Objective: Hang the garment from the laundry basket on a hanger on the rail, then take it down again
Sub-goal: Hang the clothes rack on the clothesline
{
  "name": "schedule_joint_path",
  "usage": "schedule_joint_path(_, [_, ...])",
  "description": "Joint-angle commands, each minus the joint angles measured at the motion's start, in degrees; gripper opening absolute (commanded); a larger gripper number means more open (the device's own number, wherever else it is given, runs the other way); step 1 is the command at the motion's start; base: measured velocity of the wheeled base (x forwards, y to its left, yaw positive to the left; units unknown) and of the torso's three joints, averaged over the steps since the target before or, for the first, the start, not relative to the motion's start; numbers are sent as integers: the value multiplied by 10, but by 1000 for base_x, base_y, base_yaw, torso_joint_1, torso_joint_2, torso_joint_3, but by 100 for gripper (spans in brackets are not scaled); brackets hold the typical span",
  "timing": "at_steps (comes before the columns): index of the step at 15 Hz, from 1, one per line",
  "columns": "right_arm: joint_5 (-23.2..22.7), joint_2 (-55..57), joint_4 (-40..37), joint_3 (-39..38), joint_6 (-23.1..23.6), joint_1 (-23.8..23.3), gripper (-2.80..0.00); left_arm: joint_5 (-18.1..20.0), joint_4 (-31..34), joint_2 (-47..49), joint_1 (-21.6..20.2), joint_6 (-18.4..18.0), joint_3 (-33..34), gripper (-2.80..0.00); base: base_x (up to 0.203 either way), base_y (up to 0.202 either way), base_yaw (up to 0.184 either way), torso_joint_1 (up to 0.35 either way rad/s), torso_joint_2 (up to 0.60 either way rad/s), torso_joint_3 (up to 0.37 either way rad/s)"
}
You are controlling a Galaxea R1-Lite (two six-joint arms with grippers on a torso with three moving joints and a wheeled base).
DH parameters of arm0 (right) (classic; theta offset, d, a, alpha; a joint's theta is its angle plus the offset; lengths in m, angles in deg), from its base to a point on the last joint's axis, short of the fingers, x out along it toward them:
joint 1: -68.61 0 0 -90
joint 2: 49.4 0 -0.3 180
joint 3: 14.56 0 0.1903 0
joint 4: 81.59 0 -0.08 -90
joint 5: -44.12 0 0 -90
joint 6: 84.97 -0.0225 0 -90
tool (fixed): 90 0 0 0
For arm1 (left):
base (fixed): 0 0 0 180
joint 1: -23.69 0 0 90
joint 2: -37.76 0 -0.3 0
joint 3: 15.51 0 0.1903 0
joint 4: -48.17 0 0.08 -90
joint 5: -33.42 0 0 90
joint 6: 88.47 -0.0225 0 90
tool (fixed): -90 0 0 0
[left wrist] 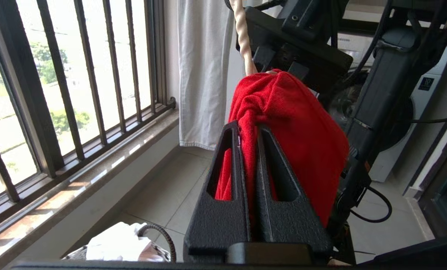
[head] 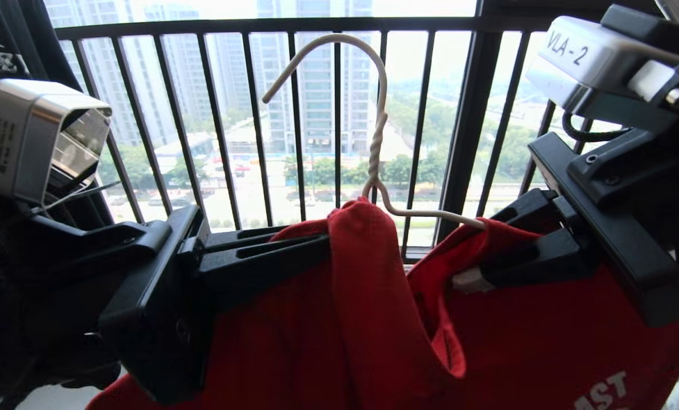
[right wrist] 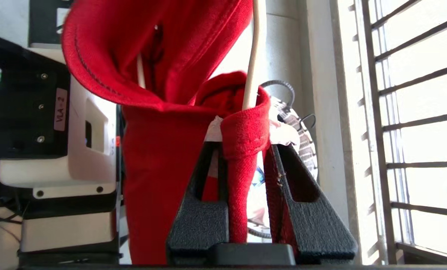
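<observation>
I am looking down at the red T-shirt [head: 339, 319] hanging close in front of me, its soft knit bunching into thick folds, with white letters showing at the lower right. The left gripper [head: 316, 247] is reaching in from the left, its matte black, grainy-textured fingers pressed together and pinching a gathered fold of the shirt near the collar; the left wrist view is confirming this, with red cloth squeezed into the narrow slot between the two wedge-shaped fingers [left wrist: 223, 195]. The right gripper [head: 476, 273] is coming in from the right at the shirt's other shoulder; in the right wrist view its fingers [right wrist: 302, 210] are standing slightly apart with a stitched band of red hem running between them, so I am reading it as closing on the shirt. The thin cream wire hanger [head: 376, 136] is rising out of the neck opening, its twisted stem and long curved hook standing free against the black railing [head: 339, 114] of vertical bars farther off. Both wrist views are showing the laundry basket [left wrist: 159, 240] low on the tiled floor, holding white cloth, and only the left one a pale curtain [left wrist: 203, 71] hanging beyond; only the right wrist view is showing the collar's dark stitching.
</observation>
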Motion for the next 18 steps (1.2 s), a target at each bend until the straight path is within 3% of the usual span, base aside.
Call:
schedule_joint_path(1, [-1, 1, -3, 7, -3, 4, -280, 2, -2, 4, 1, 0, -4, -280, 0, 0, 0, 0, 0, 0])
schedule_joint_path(8, [1, -4, -3, 8, -4, 6, -280, -21, 7, 23, -4, 0, -26, -280, 0, 0, 0, 0, 0, 0])
schedule_joint_path(11, [1, -5, -3, 8, -3, 6, -280, -26, 40, 19, -4, -12, -33, -280, 0, 0, 0, 0, 0, 0])
schedule_joint_path(12, [1, -6, -3, 8, -3, 6, -280, -26, 40, 19, -4, -24, -30, -186, 0, 0, 0, 0, 0, 0])
schedule_joint_path(13, [1, -6, -3, 8, -3, 6, -280, -26, 40, 17, -4, -33, -27, 0, 0, 0, 0, 0, 0, 0])
schedule_joint_path(18, [4, -9, -3, 8, -4, 6, -280, -26, 44, 14, -5, -34, -27, 0, 0, 0, 0, 0, 0, 0])
